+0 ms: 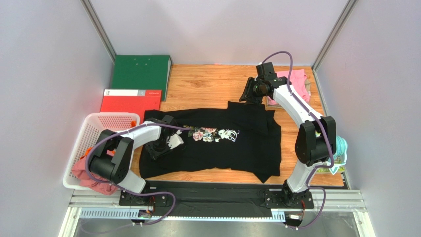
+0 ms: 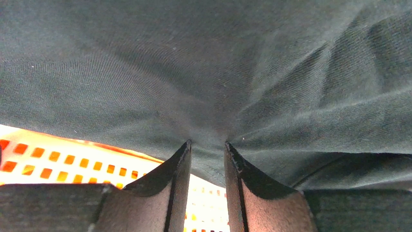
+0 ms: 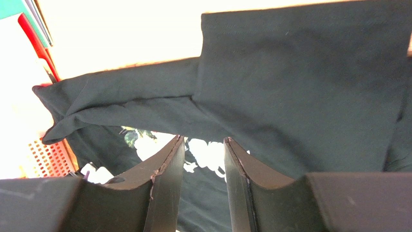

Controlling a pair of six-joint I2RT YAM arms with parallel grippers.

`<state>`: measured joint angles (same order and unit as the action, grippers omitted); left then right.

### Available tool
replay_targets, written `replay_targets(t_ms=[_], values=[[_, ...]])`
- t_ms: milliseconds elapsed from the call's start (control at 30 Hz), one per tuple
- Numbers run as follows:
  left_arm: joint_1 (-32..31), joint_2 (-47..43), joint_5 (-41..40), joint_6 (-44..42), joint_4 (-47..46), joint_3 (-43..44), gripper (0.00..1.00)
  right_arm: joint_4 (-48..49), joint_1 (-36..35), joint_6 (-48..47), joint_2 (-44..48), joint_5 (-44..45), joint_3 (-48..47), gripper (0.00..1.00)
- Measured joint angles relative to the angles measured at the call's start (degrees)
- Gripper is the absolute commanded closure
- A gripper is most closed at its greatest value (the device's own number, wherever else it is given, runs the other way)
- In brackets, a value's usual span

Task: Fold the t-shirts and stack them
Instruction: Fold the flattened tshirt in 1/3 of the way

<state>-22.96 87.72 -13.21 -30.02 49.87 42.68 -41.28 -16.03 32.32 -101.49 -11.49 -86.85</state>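
Left gripper (image 2: pixel 208 145), fingers partly open, is poised at the black shirt (image 1: pixel 247 143) spread mid-frame on the table (image 1: pixel 207 84), likely to lift its left edge for folding, while the right gripper (image 3: pixel 202 142) sits slightly parted at its upper edge, grip unclear.

The black t-shirt (image 1: pixel 217 148) carries a print (image 1: pixel 213 134) of pink roses with green leaves and white script. At the far right corner lies a plain pink shirt (image 1: pixel 299 81). The white lattice basket (image 1: pixel 106 121) holds a dusty-rose shirt (image 1: pixel 86 174) and a bit of orange cloth (image 1: pixel 88 150). The green binder (image 1: pixel 141 74) sits beside the red binder (image 1: pixel 129 102), which has a white strip. The worktop (image 1: pixel 207 84) is orange-brown wood grain. The coiled bundle (image 1: pixel 341 147) is teal.
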Motion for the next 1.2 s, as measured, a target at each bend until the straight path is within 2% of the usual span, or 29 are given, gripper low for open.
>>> replay_targets(t_ms=[167,267,400,500,567,733,833,1200], values=[[1.3,-1.9,4.6,-0.2,4.8,3.8,0.61,-0.1,0.5,0.0,-3.1,-0.6,-1.8,0.59],[1.3,-3.3,8.9,-0.1,10.2,14.9,0.61,0.0,0.5,-0.2,-9.2,-1.7,-5.8,0.59],[1.4,-3.8,13.4,0.6,9.5,32.1,0.61,-1.0,0.3,-0.2,-19.1,-3.5,-12.7,0.59],[2.4,-1.1,15.0,1.6,8.3,37.3,0.65,-2.3,-0.6,-0.2,-23.5,-3.8,-16.1,0.59],[4.1,3.8,16.5,2.9,7.9,40.0,0.67,-3.0,-1.5,-0.3,-25.2,-3.9,-18.0,0.59],[9.8,19.9,20.3,6.9,5.2,42.3,0.68,-5.0,-4.0,-1.1,-27.6,-3.0,-22.7,0.59],[12.2,25.2,22.3,9.1,5.6,42.3,0.68,-6.3,-5.4,-2.2,-28.5,-0.9,-24.5,0.59],[12.9,25.0,26.6,11.3,5.4,42.8,0.69,-13.2,-7.7,-5.5,-35.0,12.6,-32.9,0.59]])
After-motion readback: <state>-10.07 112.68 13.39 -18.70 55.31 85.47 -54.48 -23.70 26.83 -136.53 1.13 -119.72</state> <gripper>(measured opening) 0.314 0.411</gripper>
